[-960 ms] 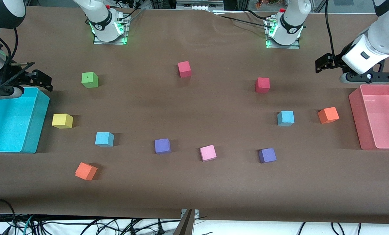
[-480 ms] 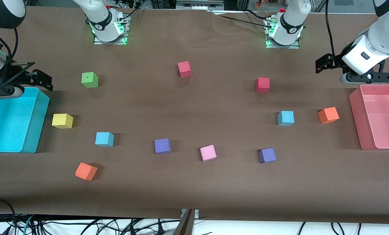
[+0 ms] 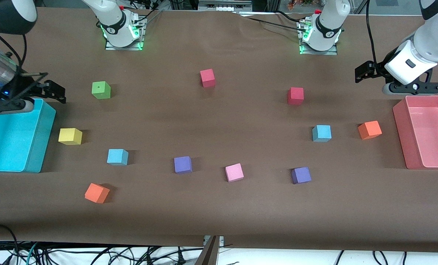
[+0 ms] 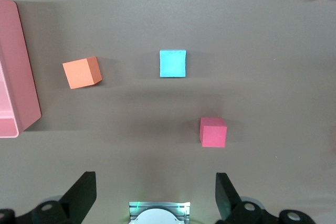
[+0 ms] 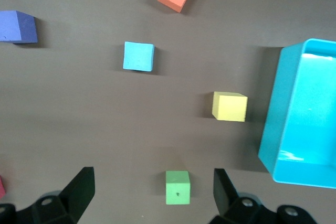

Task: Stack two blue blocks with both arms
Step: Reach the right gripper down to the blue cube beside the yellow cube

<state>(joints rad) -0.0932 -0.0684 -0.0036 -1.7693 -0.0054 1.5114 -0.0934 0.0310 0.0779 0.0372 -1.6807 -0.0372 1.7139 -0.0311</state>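
Observation:
Two sky-blue blocks lie apart on the brown table. One blue block is toward the right arm's end, also in the right wrist view. The other blue block is toward the left arm's end, also in the left wrist view. My right gripper is open and empty, up over the table beside the turquoise bin; it shows in its wrist view. My left gripper is open and empty, up over the table beside the pink bin; it shows in its wrist view.
Other cubes are scattered: green, yellow, two orange, two red, two purple, pink. The arm bases stand farthest from the front camera.
My right gripper has shifted slightly toward the table's middle, away from the turquoise bin. The left arm has barely moved. No block has moved.

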